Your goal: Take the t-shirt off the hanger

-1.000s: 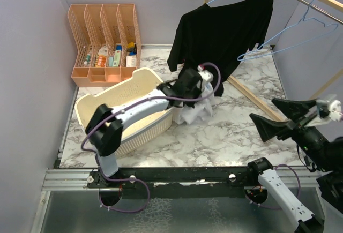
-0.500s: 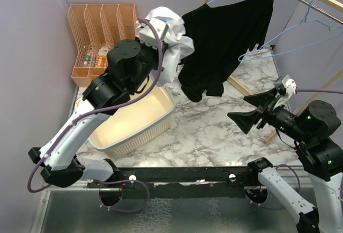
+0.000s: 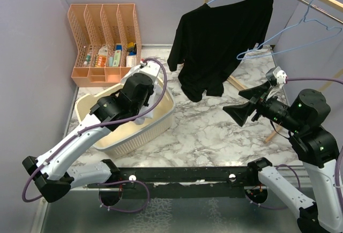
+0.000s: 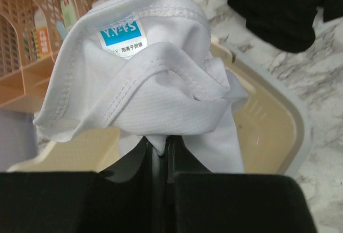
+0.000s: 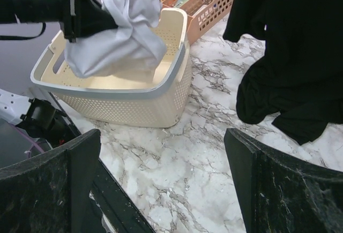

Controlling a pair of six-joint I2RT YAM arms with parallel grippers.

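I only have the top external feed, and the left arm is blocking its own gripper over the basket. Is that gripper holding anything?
Observer: Yes. In the left wrist view, the left gripper is shut on a bunched white garment.
Operator: Is the bundle over the basket or off to one side?
Observer: Over it. The right wrist view shows it hanging above the open top of the basket.
Operator: Which part is pinched?
Observer: I cannot tell exactly, but the collar with its blue label sits above the fingers, facing the left wrist camera.
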